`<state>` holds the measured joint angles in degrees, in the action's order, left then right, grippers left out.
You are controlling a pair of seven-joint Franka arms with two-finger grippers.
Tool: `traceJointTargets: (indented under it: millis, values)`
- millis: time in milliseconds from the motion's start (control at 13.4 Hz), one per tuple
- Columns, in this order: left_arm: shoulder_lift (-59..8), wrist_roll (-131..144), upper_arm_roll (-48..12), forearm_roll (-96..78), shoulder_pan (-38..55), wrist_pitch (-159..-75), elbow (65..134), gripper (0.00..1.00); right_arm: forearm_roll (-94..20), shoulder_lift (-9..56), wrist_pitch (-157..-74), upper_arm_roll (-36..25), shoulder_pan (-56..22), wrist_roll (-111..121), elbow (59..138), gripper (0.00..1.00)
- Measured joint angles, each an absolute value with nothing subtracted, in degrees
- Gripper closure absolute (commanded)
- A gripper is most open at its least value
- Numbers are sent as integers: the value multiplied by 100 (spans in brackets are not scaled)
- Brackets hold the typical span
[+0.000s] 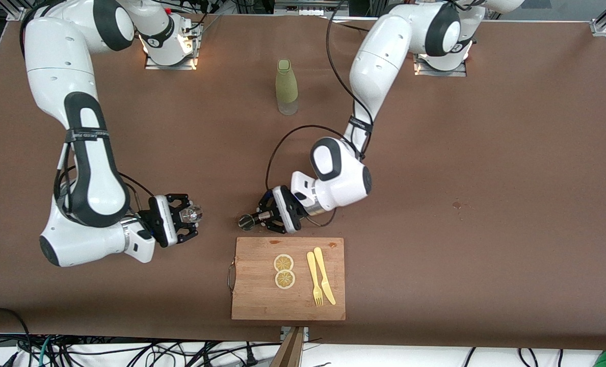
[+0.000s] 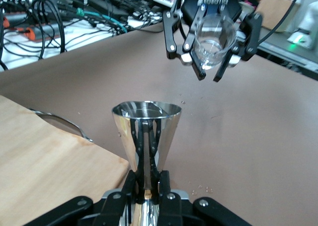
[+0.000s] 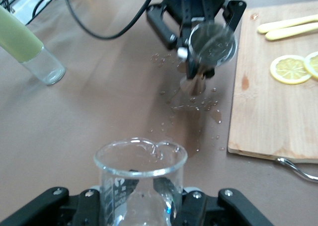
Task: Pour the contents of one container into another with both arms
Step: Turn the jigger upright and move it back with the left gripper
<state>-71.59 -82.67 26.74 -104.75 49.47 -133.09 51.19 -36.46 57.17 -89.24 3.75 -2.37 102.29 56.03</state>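
Gripping jigger (image 1: 246, 220), left pincer (image 1: 256, 219) closed.

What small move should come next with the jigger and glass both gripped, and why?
Probably bring the two grippers together first. The left gripper holds the jigger over the table beside the cutting board, while the right gripper holds the glass cup clearly apart from it. Droplets already wet the table under the jigger, so tipping now would likely miss.

Even, bright overhead light falls on the brown table (image 1: 460, 204), with soft shadows and glare at both arm bases. The jigger (image 3: 208, 47) looks blurred from the right wrist; the glass cup (image 2: 213, 39) glints.
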Motion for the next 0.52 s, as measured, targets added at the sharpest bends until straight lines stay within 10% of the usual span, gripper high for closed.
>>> traceJointTargets:
  millis: [524]
  values:
    - [-6882, -9784, 2701, -10474, 3471, -10138, 5191, 100, -5291, 5807, -9304, -224, 369, 12132, 6626, 76]
